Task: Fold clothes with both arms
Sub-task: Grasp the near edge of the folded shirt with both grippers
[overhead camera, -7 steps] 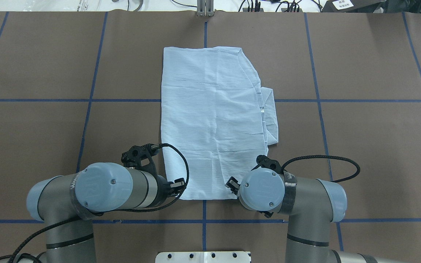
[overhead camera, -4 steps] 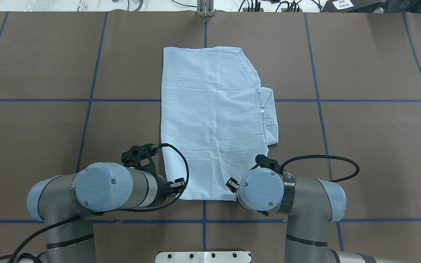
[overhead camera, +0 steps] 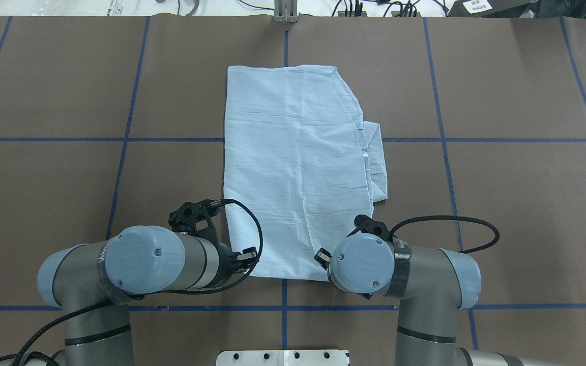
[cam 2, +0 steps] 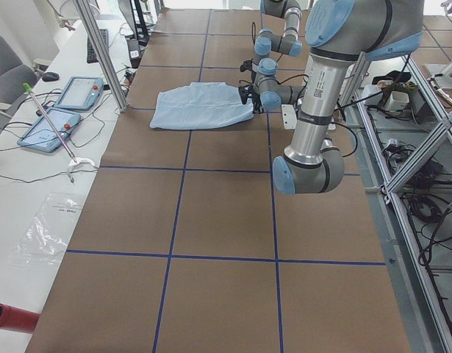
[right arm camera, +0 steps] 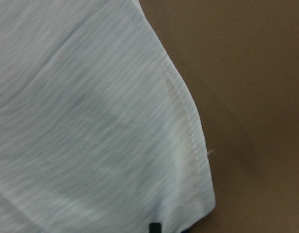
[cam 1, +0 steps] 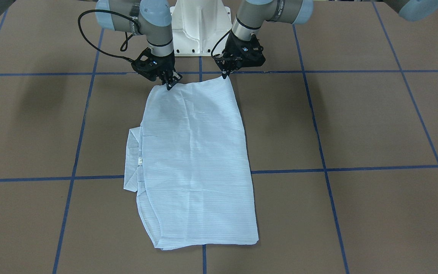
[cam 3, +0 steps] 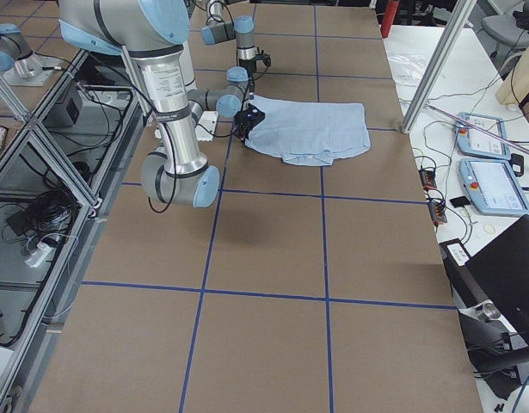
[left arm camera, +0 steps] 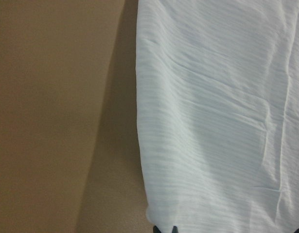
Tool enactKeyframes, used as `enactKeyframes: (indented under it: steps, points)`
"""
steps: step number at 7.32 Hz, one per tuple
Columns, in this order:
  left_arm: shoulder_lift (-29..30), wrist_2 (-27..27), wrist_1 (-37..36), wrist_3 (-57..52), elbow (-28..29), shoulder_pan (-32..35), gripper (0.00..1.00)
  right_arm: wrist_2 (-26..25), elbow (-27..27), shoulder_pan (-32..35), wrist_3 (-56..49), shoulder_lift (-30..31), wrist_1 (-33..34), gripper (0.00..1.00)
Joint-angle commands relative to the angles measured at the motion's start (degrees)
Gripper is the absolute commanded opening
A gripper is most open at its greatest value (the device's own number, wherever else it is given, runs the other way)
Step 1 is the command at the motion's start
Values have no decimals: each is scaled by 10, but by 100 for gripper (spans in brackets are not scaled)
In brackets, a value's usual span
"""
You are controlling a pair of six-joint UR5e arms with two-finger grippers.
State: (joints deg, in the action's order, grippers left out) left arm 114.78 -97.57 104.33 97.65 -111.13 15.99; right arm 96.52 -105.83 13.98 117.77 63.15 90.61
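Our left tool and right tool each seem pinched narrow on a near hem corner of the shirt, which lies flat mid-desk. We should lift both corners level and together, hem taut, towards the far edge.

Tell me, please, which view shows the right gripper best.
The front-facing view: the right gripper shows whole, fingertips pinching a corner of the shirt. Overhead, its own wrist hides most of it; the side views show it small; its wrist camera catches only a black fingertip.
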Motion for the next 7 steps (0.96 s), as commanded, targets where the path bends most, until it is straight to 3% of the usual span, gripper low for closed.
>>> enactKeyframes:
  steps: [1, 4, 6, 7]
  points:
    - [0, -1, 0, 0, -1, 0, 0, 2, -6, 5, 0, -6, 0, 0]
    - [2, -3, -2, 3, -33, 2, 0, 8, -68, 13, -3, 4, -2, 0]
    - [1, -60, -17, 38, -72, 0, 0, 20, -105, 6, -4, 9, -2, 0]
    - [-1, -62, -18, 67, -87, -8, 0, 33, -130, -4, -4, 10, -2, 0]
